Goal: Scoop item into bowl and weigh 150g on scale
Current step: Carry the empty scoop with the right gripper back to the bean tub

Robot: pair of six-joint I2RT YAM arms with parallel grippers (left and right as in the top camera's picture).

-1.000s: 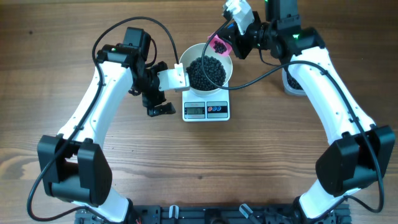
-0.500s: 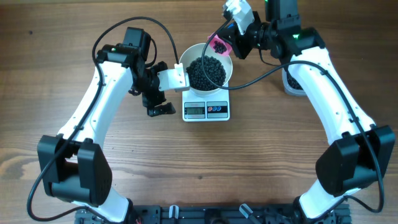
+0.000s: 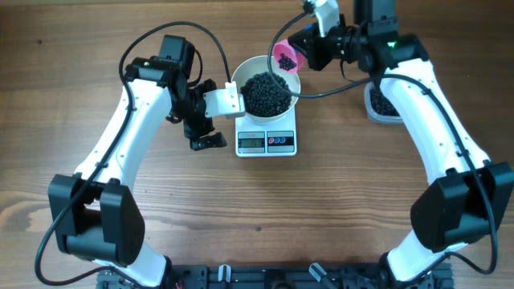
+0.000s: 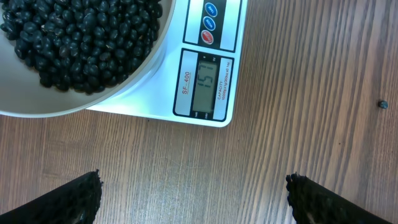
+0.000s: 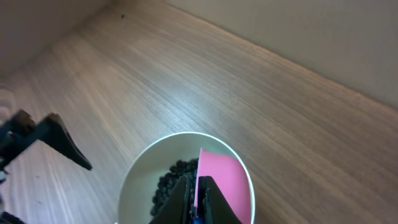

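The white bowl (image 3: 294, 87) stands on the scale (image 3: 283, 148), heaped with black beans (image 3: 267, 92). My right gripper (image 3: 299, 53) is shut on the handle of a pink scoop (image 3: 285, 57), which hangs over the bowl's far right rim. In the right wrist view the scoop (image 5: 225, 180) shows bare pink above the beans (image 5: 176, 177) and bowl (image 5: 140, 180), with the gripper (image 5: 198, 198) clamped on it. My left gripper (image 3: 206, 141) stands open just left of the scale. Its wrist view shows the scale (image 4: 184, 37), whose display (image 4: 209, 84) reads 157, and the bowl (image 4: 62, 102). The gripper (image 4: 196, 190) holds nothing.
A clear tub (image 3: 381, 106) with more beans sits at the right, partly under my right arm. One stray bean (image 4: 384, 104) lies on the wooden table near the scale. The left gripper (image 5: 53, 138) shows at the left of the right wrist view.
My right wrist has shifted slightly right and toward the table's far edge with the scoop. The few beans seen in the scoop earlier still show. The left arm is still.
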